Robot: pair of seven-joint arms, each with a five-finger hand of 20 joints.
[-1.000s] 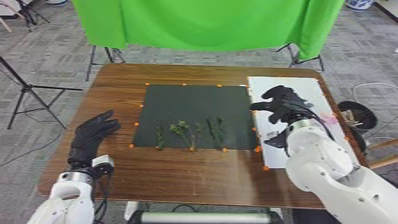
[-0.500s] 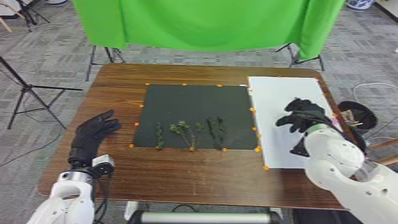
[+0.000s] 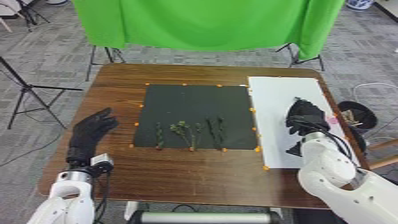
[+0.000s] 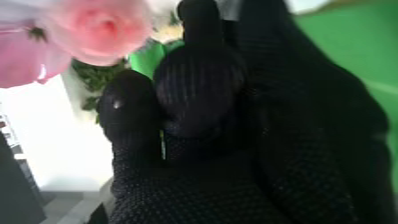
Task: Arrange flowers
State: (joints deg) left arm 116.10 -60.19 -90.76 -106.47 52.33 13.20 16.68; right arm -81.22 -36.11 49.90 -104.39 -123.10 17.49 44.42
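Okay, so from my remote seat the right hand [image 3: 306, 120] is low over the white sheet [image 3: 275, 95], and I'd guess it's there because that's where the pink flowers [image 4: 99, 27] are. The wrist cam has the blooms really close to the glove, with some leaves [image 4: 96, 80] beside them, and from the head cam they're a little pink patch just beside the hand, near the sheet's outer edge. That hand is mostly closed and still closing, but honestly I can't tell whether it has a stem in its grip, so I'd want proof of a hold before lifting. The left hand [image 3: 91, 131] is easy: fingers loose and spread a bit, nothing in them, parked beside the dark mat [image 3: 191, 102], probably so it doesn't crowd the working arm. Greenery [image 3: 184, 131] sits on the near part of the mat, in separate bits side by side, stems pointing roughly back at me. My read is that the spacing keeps each piece easy to add to, so this looks like a layout partway done, with the pink stuff due next. Main worry is squashing petals, so I'd grab by the stem and keep the glove off the heads.
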